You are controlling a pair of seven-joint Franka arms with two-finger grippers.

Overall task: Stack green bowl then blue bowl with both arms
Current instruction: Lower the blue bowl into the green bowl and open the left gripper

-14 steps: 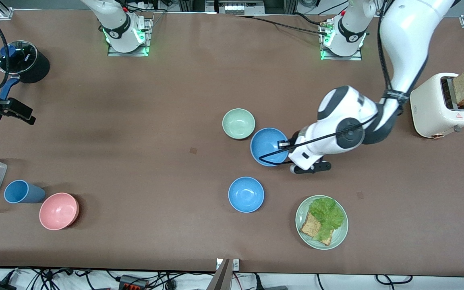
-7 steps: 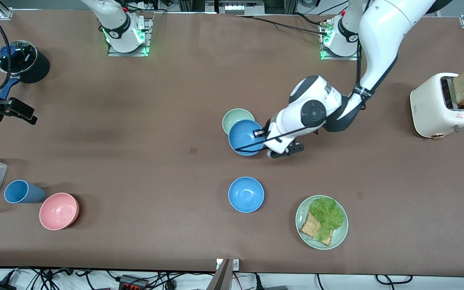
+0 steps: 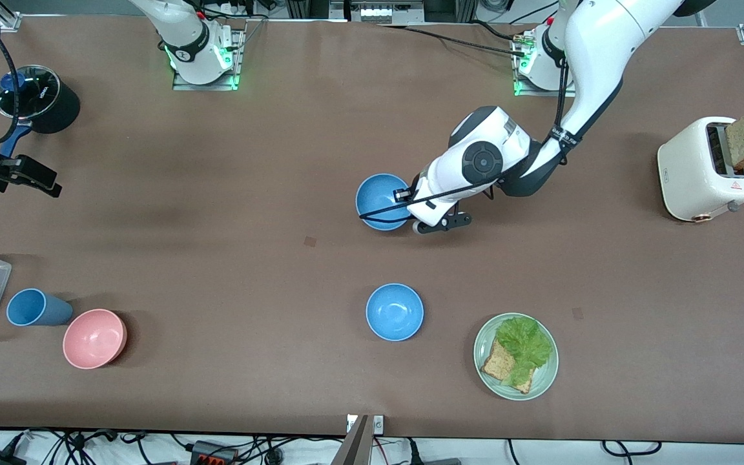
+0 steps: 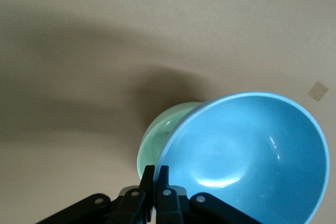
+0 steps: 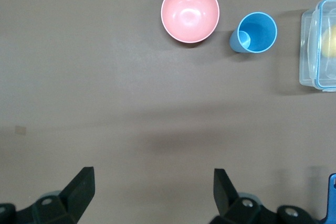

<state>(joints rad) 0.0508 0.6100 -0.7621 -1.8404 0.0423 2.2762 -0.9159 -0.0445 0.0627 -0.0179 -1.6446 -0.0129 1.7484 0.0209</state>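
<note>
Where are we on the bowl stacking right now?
Done: the left gripper has a blue bowl pinched by its rim. In hand: that bowl hangs tilted over the green bowl, covering most of it, not yet seated. Left: lower it in and let go. The second blue bowl sits untouched nearer the camera. The right gripper waits open above the pink bowl.

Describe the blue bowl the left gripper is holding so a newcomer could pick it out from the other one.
Start at the toaster and follow the left arm to the left gripper, shut on the blue bowl by its rim. It hangs over the green bowl; the other blue bowl sits untouched beside the plate.
</note>
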